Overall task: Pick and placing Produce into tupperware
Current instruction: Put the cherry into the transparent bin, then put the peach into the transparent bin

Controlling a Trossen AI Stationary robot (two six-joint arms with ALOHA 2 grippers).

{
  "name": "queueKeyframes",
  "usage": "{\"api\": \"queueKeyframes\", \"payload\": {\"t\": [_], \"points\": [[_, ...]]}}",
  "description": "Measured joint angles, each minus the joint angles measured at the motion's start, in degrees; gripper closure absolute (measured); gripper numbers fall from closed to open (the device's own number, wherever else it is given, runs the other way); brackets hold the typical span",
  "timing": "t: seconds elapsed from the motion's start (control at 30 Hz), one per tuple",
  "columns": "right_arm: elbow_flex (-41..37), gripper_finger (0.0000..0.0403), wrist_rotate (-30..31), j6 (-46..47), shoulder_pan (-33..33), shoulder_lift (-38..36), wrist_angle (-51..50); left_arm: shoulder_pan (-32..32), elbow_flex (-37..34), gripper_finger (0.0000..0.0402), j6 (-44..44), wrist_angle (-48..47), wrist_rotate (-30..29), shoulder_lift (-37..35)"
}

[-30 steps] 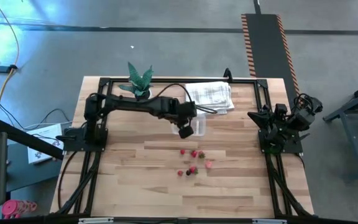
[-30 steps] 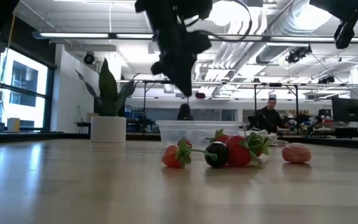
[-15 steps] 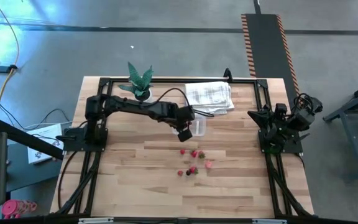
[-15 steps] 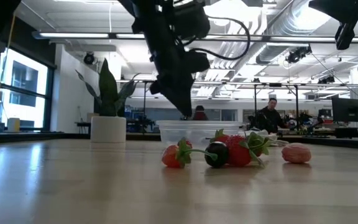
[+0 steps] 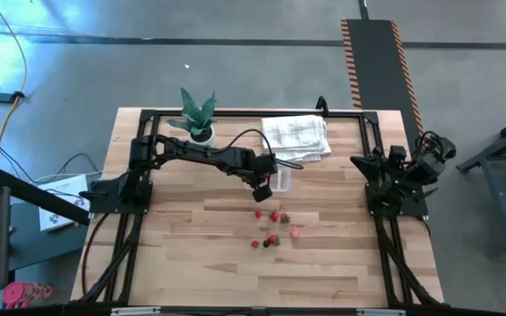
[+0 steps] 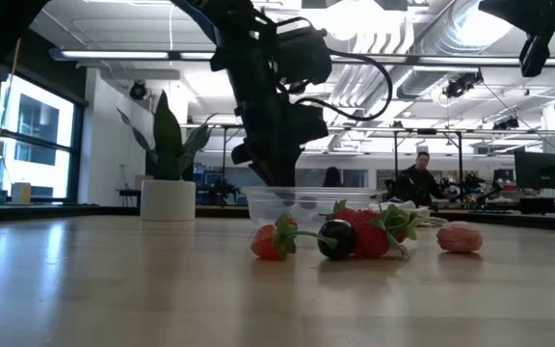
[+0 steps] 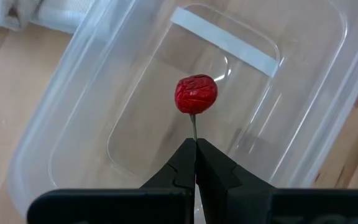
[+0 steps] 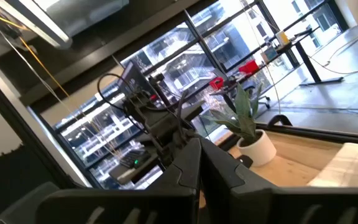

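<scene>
While the right arm waits folded at the right edge of the table, the left gripper (image 5: 262, 186) reaches over the tupperware (image 5: 278, 177), which stands just in front of the white folded towel (image 5: 296, 135). Its two fingers are pressed together on the thin stem of a red cherry (image 7: 196, 94), and the fruit hangs above the clear floor of the tupperware (image 7: 229, 118). From table height the left gripper (image 6: 264, 173) is right at the container's rim (image 6: 306, 192). The other produce (image 5: 273, 227) lies loose on the wood nearer the front of the table, apart from the container. On the right gripper (image 8: 197, 155) the fingers are closed together with nothing between them. A potted plant (image 5: 198, 114) stands near the back edge.
</scene>
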Motion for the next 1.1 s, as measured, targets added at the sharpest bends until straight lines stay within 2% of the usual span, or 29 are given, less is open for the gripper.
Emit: {"api": "queueKeyframes", "payload": {"t": [0.2, 0.5, 0.8, 0.93, 1.1], "points": [[0.0, 0.0402, -0.1, -0.5, 0.0, 0.0, -0.3, 0.0, 0.0, 0.0387, -0.5, 0.2, -0.1, 0.0], [0.0, 0.0402, -0.1, -1.0, 0.0, 0.0, -0.3, 0.0, 0.1, 0.0317, -0.6, 0.1, 1.0, 0.0], [0.0, 0.0402, -0.5, 1.0, 0.0, 0.0, 0.6, -1.4, 6.8, 0.0267, -0.7, -7.7, 1.1, -1.6], [0.0, 0.0402, -2.2, 3.3, 0.0, 0.5, 0.7, -3.1, 10.4, 0.0258, -1.6, -13.1, -0.2, -3.6], [0.8, 0.0402, -3.0, 5.6, 0.0, 3.6, 0.8, -6.1, 11.0, 0.0256, -4.3, -18.8, -3.0, -7.9]]}}
